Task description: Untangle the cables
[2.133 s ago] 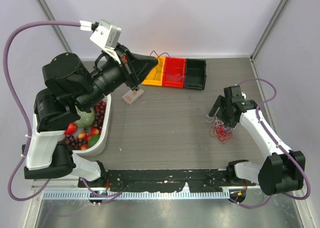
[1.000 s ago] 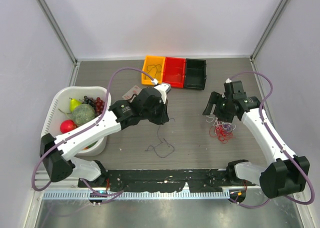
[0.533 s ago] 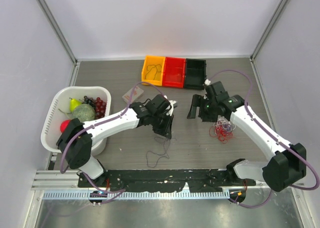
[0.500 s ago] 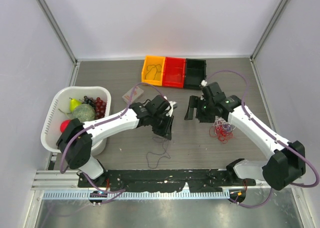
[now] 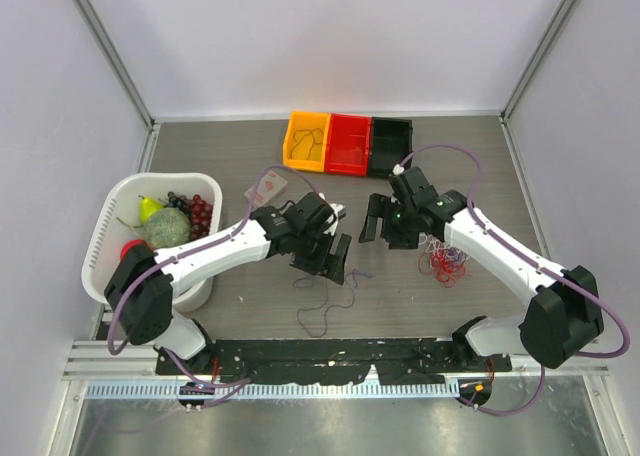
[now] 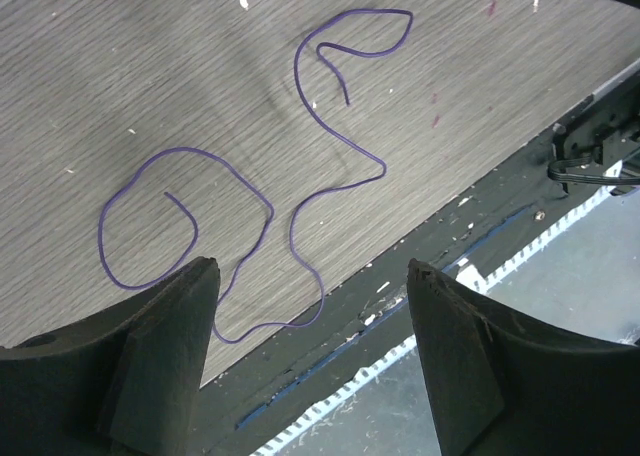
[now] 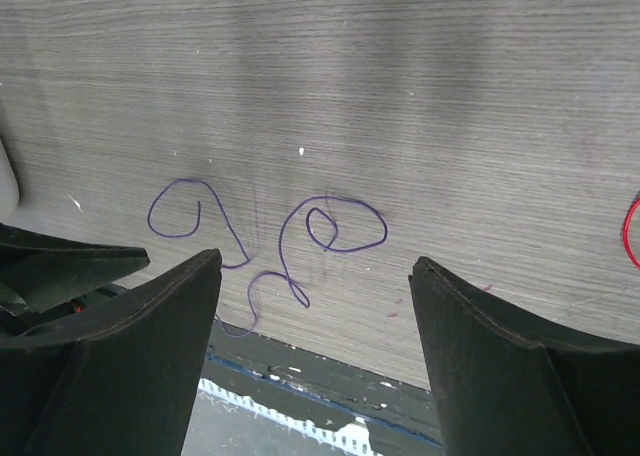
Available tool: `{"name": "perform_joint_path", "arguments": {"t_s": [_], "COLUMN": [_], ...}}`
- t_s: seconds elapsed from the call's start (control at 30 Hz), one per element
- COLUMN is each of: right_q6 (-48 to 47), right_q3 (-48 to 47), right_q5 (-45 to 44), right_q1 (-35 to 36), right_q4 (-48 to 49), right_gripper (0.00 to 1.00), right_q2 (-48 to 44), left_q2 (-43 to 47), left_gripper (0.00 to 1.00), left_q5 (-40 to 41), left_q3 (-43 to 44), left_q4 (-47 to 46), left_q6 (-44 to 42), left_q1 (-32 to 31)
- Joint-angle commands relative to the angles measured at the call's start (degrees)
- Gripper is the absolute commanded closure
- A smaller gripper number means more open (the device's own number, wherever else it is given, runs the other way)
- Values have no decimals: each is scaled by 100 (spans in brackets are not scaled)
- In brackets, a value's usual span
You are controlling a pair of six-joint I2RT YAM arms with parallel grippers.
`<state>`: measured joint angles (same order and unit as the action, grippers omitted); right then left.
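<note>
**Progress.** The job is reading as partly done. One dark cable [image 6: 268, 204] is lying on its own on the tabletop [image 5: 240, 151], clear of the others. It is sitting just below and ahead of the left fingers [image 5: 335, 259], with part of its run passing under the gap between them. Those fingers are standing wide apart and gripping nothing.

The right fingers [image 5: 380, 226] are likewise spread wide and carrying nothing. They are hanging over the same dark cable [image 7: 280, 244], which is lying between and beyond their tips, not touching them.

The red, white and blue-violet cables are remaining heaped together in one small bundle to the right of the right fingers, near but apart. Only a sliver of red is showing at the edge of the right wrist view. Separating these appears to be the work left.

**Materials and shapes.**
- The dark cable is showing violet in both wrist views. It is very thin and limp, lying flat in open curls: one near-closed loop, a few lazy bends and two free ends. No crossings with another wire are showing.
- The red, white and blue-violet strands are forming a loose, scribbled tangle. Which strand is lying over which is too fine to tell.
- The tabletop is looking like matt grey wood-grain laminate, flecked with small white specks.
</note>
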<state>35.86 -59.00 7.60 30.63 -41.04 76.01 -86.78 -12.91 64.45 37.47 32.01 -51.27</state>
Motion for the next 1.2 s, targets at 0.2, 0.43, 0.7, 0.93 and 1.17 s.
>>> {"name": "perform_joint_path", "arguments": {"t_s": [0.2, 0.43, 0.7, 0.93, 1.17], "right_q6": [888, 775, 273, -69, -395], "right_q3": [82, -32, -375, 125, 83], "right_q5": [-741, -962, -400, -39, -4], "right_q1": [-66, -110, -145, -154, -145], "right_q4": [-282, -589, -968, -968, -1064], "right_gripper": [19, 18, 18, 18, 18], "right_q2": [-972, -1738, -1703, -2300, -2415], "left_q2": [-751, -1648, -2334, -2080, -1684], "left_gripper": [7, 6, 10, 9, 0], "left_q5": [456, -1, -90, 472, 728], "left_q3": [473, 762, 982, 1211, 1026], "left_q4": [446, 226, -170, -345, -486], "left_q6": [551, 1237, 2529, 2731, 2942], "left_q1": [-24, -6, -67, -402, -428]}}
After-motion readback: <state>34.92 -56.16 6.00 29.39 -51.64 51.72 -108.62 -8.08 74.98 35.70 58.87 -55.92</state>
